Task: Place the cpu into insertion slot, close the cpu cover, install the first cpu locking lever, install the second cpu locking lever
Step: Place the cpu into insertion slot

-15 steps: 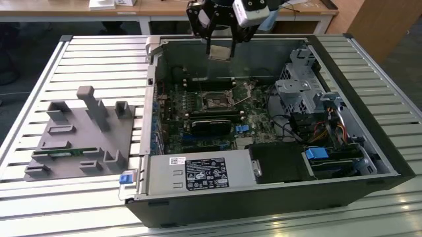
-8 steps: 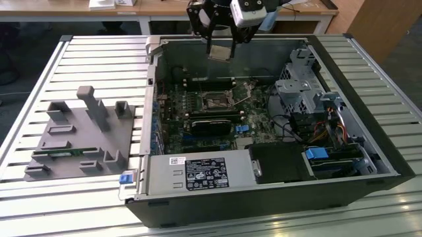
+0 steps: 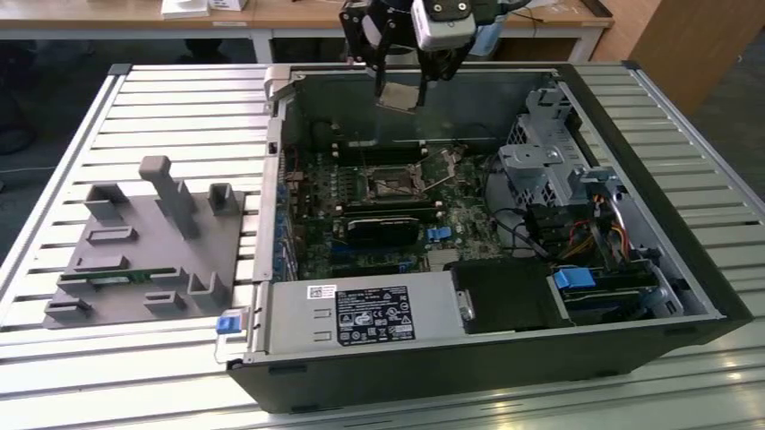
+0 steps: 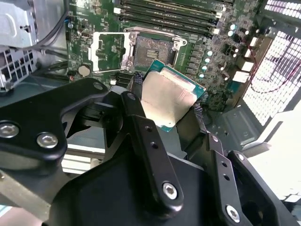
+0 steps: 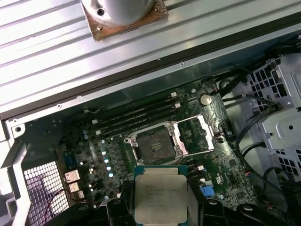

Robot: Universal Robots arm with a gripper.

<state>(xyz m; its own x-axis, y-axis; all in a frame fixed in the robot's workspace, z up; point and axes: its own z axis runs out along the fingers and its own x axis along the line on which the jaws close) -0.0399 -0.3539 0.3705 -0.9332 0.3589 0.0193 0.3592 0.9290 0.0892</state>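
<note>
**CPU held clear of the open socket: drop and misalignment risks**

Exterior view: the tool (image 3: 404,87) is clenched on the cpu (image 3: 399,97), which hangs tilted above the computer case (image 3: 478,381), at twelve o'clock of the insertion slot (image 3: 391,186) and well apart from it. Second wrist view: the fingers (image 4: 136,110) pinch the chip by two opposite edges, and the cpu cover (image 4: 110,52) lies open beside the bare slot. First wrist view: the chip sits near the slot, not over it. Judgement: a slipping edge grip could drop the chip, and a tilted or rotated descent could bend socket contacts.
</note>
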